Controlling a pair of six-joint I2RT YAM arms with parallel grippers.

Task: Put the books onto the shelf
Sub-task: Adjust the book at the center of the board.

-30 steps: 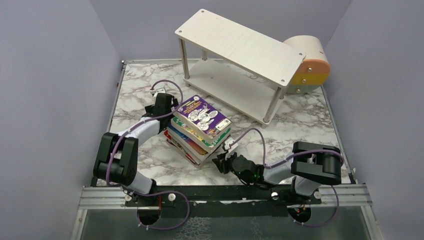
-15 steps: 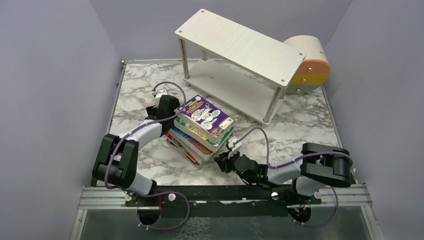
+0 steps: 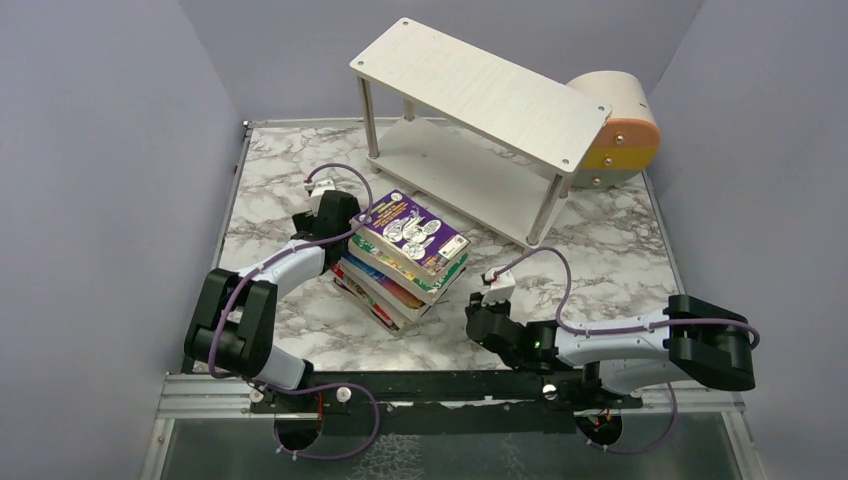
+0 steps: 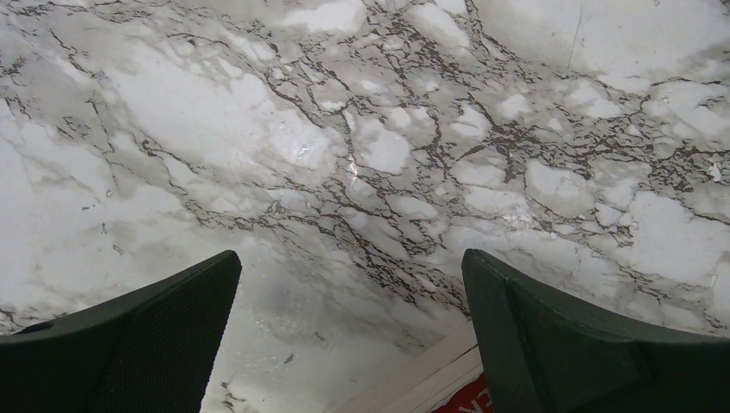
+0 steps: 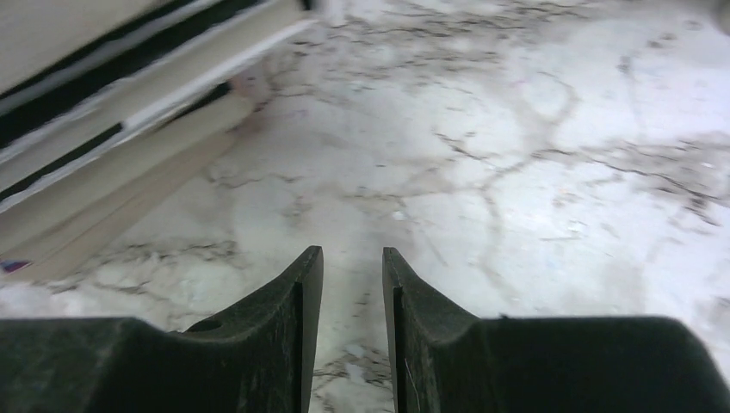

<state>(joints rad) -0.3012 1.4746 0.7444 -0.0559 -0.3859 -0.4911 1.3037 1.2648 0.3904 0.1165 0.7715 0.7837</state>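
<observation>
Left gripper (image 3: 333,212): wide open, empty, right beside the pile of books (image 3: 405,250) on the table. Right gripper (image 3: 474,325): almost closed, empty, near the pile. Nothing on the shelf (image 3: 480,90) yet. Getting ready to grab. Probably next: pinch the top book, lift.

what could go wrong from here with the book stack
1. The stack of bright paperback books is fanned unevenly, so a push from the open left gripper at its edge could slide the purple cartoon top book off.
2. The nearly shut right gripper sits apart from the stack, so nothing braces that side.
</observation>
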